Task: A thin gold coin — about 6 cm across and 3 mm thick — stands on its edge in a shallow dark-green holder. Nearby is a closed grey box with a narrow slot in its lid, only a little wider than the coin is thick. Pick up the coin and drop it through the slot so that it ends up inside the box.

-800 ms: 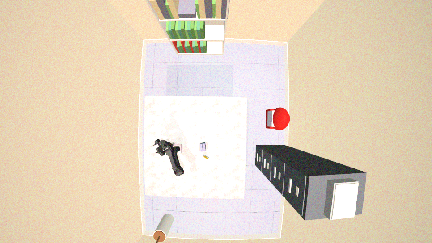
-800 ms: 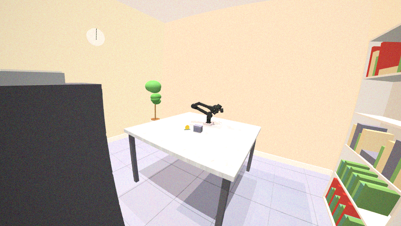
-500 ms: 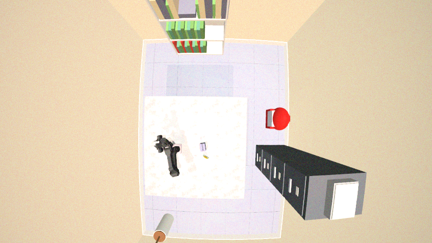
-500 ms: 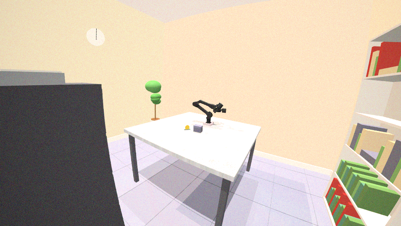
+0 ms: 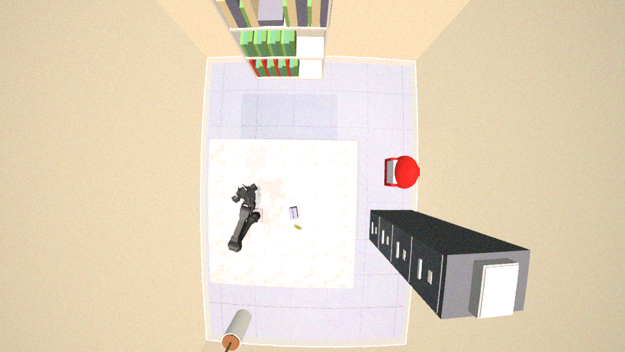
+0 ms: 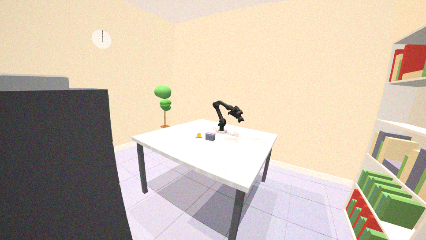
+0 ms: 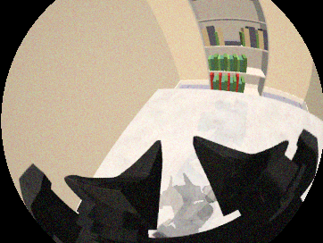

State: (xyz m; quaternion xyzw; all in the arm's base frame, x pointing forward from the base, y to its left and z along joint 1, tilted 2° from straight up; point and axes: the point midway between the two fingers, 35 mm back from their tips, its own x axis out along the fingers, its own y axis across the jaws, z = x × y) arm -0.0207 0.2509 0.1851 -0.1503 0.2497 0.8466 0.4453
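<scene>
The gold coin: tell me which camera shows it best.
The exterior view. There the gold coin shows its round face, standing left of the grey box on the table. The top view shows only a thin yellow sliver edge-on. The wrist view misses it, facing the bookshelf past the gripper.

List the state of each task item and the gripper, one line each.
gold coin: on edge in its holder, untouched.
dark-green holder: on the table, coin in it.
grey box: closed, beside the coin.
gripper: partly closed, empty, raised, away from the coin.
</scene>
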